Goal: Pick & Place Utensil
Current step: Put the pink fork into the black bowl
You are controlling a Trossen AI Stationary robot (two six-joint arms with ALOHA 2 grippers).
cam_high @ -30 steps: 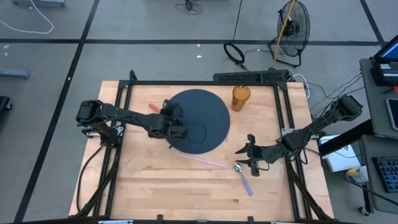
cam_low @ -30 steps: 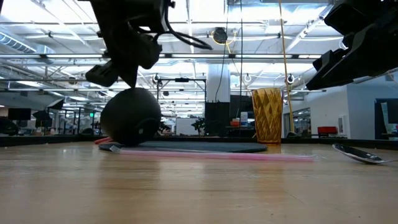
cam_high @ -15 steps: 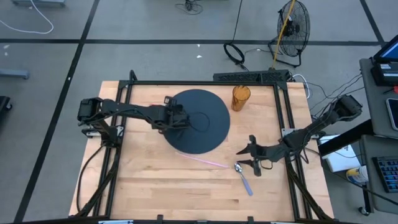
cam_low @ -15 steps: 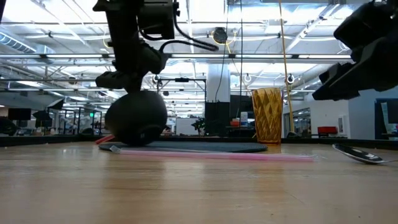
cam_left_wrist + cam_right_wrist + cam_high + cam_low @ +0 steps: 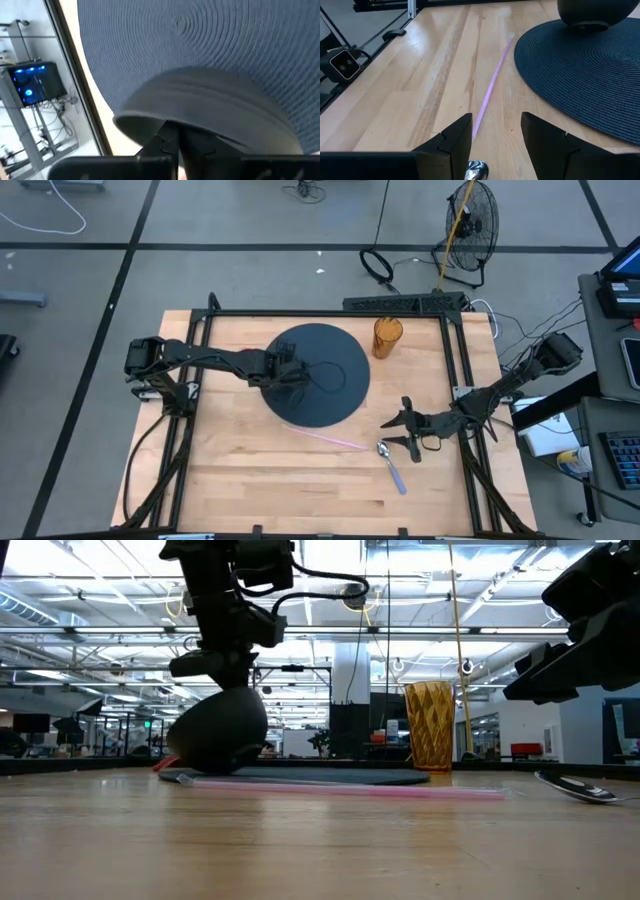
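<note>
While clamping bowl, left hand

Low view, level across the wooden table. Upper left of frame: dark left arm descends to a dark rounded bowl, tipped on its side at left of centre; the arm's lower end sits at the bowl's top. Bowl rests on a flat dark mat. A pink straw lies along the table just in front of the mat. Amber ribbed cup stands upright right of centre. Upper right: right arm hangs above the table. Lower right edge: a spoon lies on the table.
</note>
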